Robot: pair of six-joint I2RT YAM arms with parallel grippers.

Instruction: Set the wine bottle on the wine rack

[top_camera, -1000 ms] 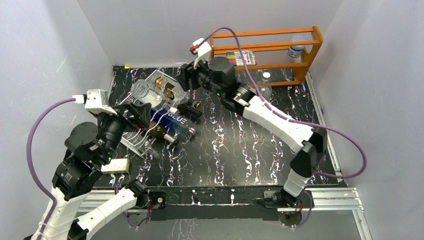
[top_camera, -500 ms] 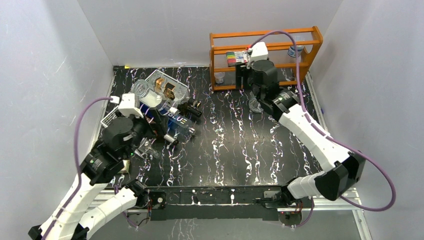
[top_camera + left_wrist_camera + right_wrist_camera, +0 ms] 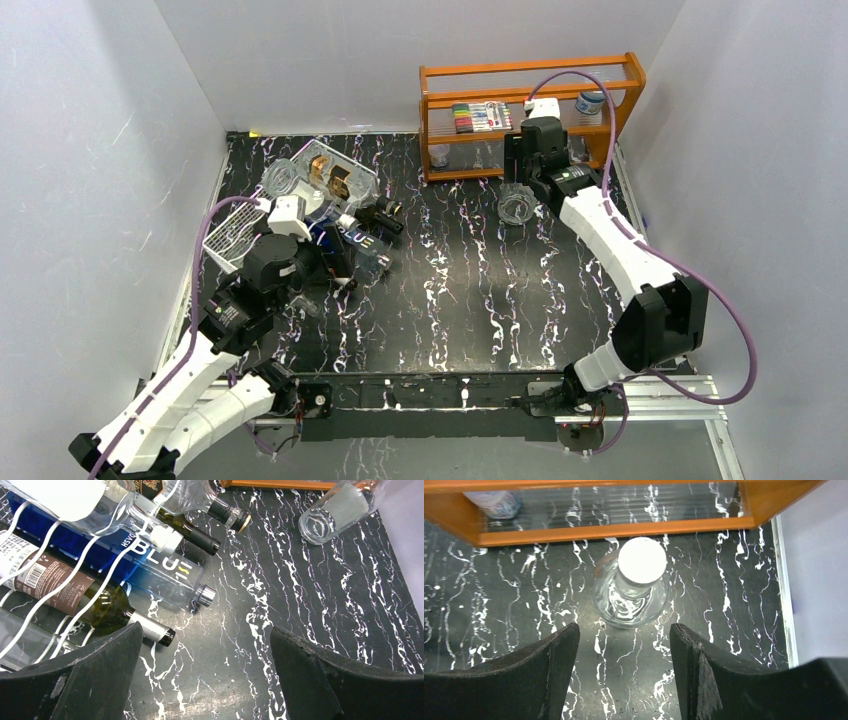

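- Top view: the wine rack [image 3: 228, 238] sits by the left edge of the bench [image 3: 470, 300], toward the far-left corner. It is loaded with several bottles on their sides, and a blue bottle [image 3: 355, 240] lies at its right side.
- The clear bottle [image 3: 517, 206] stands upright near the far edge, toward the far-right corner. It is just in front of the orange shelf [image 3: 520, 68] and well apart from the rack.
- The left arm [image 3: 190, 360] extends to the rack's near side; the right arm [image 3: 610, 235] extends over the clear bottle.
- Left wrist view: the left pincer [image 3: 206, 630] is spread wide with nothing held, bare bench between its fingers. Beyond its left finger a green labelled bottle [image 3: 100, 607] and the blue bottle lie side by side, with the rack's white wires crossing over them.
- Right wrist view: the right pincer [image 3: 624, 630] is spread wide and empty. The clear bottle, white cap up, stands just beyond the fingertips, centred between them and untouched. The shelf's bottom rail runs right behind it.
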